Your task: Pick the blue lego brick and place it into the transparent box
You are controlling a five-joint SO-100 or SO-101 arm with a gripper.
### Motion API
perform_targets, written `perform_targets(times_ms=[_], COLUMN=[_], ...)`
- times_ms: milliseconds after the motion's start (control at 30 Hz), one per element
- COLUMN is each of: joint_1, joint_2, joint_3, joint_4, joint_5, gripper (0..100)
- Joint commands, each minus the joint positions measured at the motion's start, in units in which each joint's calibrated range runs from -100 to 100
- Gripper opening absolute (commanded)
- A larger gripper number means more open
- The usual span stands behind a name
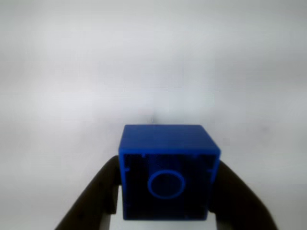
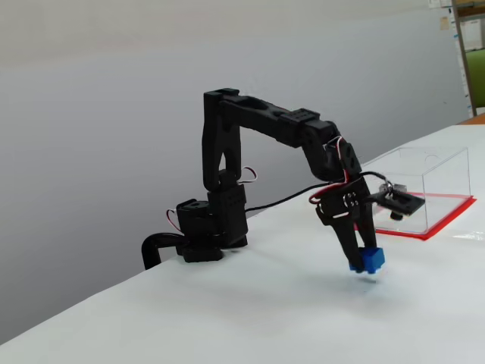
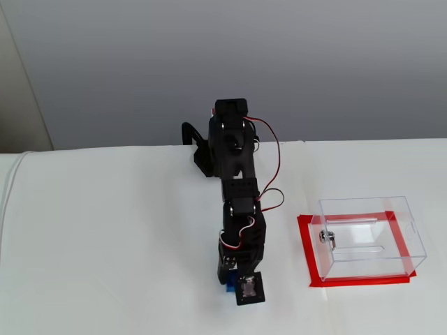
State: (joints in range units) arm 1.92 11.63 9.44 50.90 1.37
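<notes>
Bright blue plastic fills the lower middle of my wrist view: the small blue cube-like lego brick [image 1: 169, 172] sits clamped in my black two-finger pincer [image 1: 168, 196], its hollow underside with a round ring turned toward the lens. My two dark fingers press against its left and right walls, closed only to the brick's width; their bases run off the bottom edge of that picture. In a fixed view from the side, my pincer [image 2: 362, 262] points down with the brick [image 2: 369, 260] at its tip, just above the white tabletop [image 2: 250, 318]; whether the brick touches the surface I cannot tell. In the fixed view from above, my wrist camera covers most of the brick [image 3: 229, 285], leaving only a blue sliver at its left. The clear plastic rectangular box on red tape stands well apart, to the right in that view. A small silver metal piece [image 3: 327, 237] shows through its wall; its form is indistinct.
</notes>
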Motion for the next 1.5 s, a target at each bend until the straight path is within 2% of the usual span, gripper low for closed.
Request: perform_targets(times_ms=[0, 333, 600, 867, 1000, 1467], joint_1=[-2.33, -7.36, -12.98, -18.15, -24.07, -49.21], joint_2=[-11.08, -25.59, -38.99, -44.42, -44.93, -43.58], joint_3=[-3.84, -2.57, 8.37, 13.07, 12.17, 14.97], joint_4=[-0.77, 0.01, -0.77, -0.86, -1.47, -18.7], joint_5=[1.24, 1.24, 0.72, 0.67, 0.67, 0.62], gripper=[10, 10, 10, 10, 10, 10])
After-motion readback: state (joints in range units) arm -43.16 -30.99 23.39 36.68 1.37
